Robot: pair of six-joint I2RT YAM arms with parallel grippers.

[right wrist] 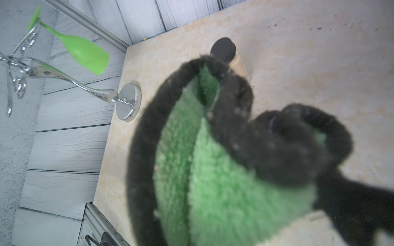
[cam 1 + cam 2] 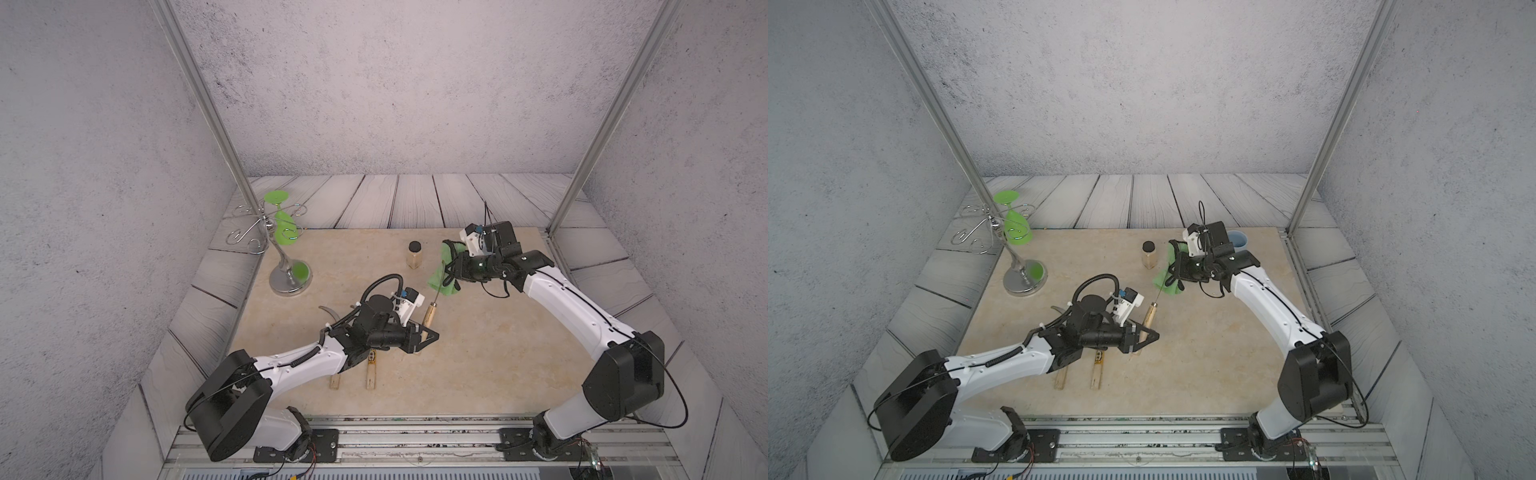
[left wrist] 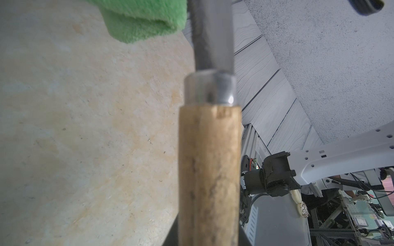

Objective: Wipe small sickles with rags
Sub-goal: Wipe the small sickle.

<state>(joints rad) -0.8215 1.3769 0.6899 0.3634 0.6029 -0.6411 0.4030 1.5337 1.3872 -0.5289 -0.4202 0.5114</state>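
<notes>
My left gripper (image 2: 424, 334) (image 2: 1144, 332) is shut on the pale wooden handle (image 2: 429, 316) (image 3: 210, 170) of one small sickle, held above the stone slab. Its thin grey blade (image 2: 439, 286) (image 3: 213, 32) points away toward the green rag (image 2: 441, 276) (image 2: 1166, 283), and its far part runs into the folds. My right gripper (image 2: 451, 270) (image 2: 1177, 269) is shut on the rag (image 1: 223, 181), whose dark edging fills the right wrist view and hides the jaws. Two more sickles lie under my left arm, with handle ends (image 2: 336, 382) (image 2: 371, 376) and one blade tip (image 2: 328, 309) showing.
A small jar with a black lid (image 2: 414, 255) (image 2: 1149, 254) stands just left of the rag. At the back left is a chrome rack (image 2: 289, 282) with a green goblet (image 2: 284, 226) hanging from it. A blue cup (image 2: 1238, 240) sits behind my right wrist.
</notes>
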